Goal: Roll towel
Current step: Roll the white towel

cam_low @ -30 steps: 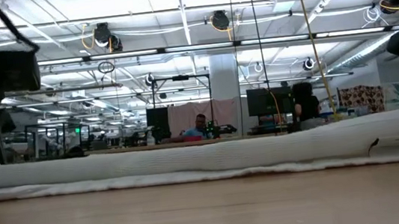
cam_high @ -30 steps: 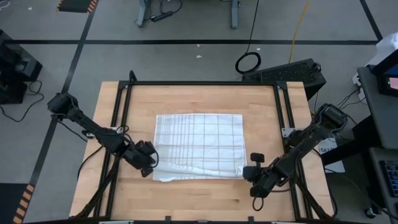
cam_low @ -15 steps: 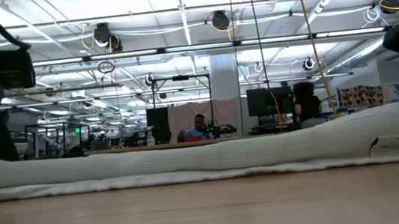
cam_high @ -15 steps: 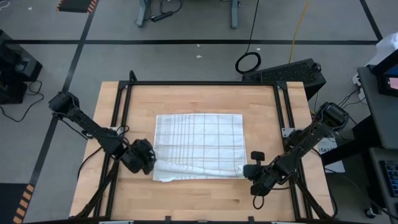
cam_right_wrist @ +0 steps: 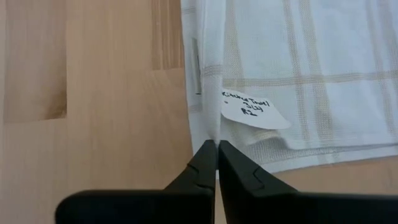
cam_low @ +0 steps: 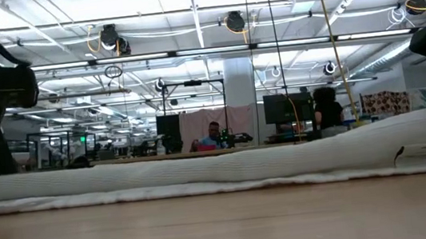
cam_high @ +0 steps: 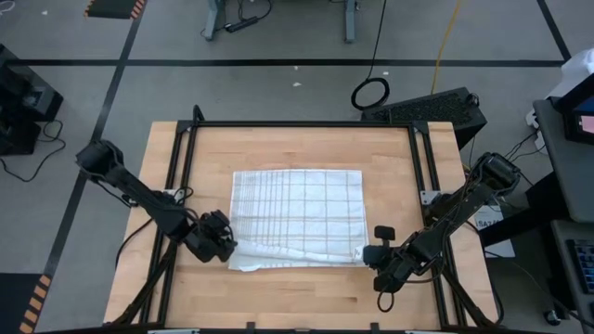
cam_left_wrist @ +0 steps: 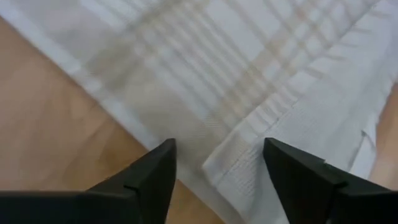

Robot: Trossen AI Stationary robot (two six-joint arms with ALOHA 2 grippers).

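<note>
White grid-checked cloth towel (cam_high: pixel 297 215) spread mid-table on pale wooden tabletop (cam_high: pixel 278 301), near edge turned over; left gripper (cam_high: pixel 225 248) released at its corner, right gripper (cam_high: pixel 371 257) clenched on the other

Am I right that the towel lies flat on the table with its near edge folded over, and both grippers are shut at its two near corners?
Not quite. The right gripper is shut at the towel's near corner, but the left gripper is open: the left wrist view shows its fingers apart over the folded edge. The rest holds; the high view shows the towel on the table, near edge folded over.
</note>
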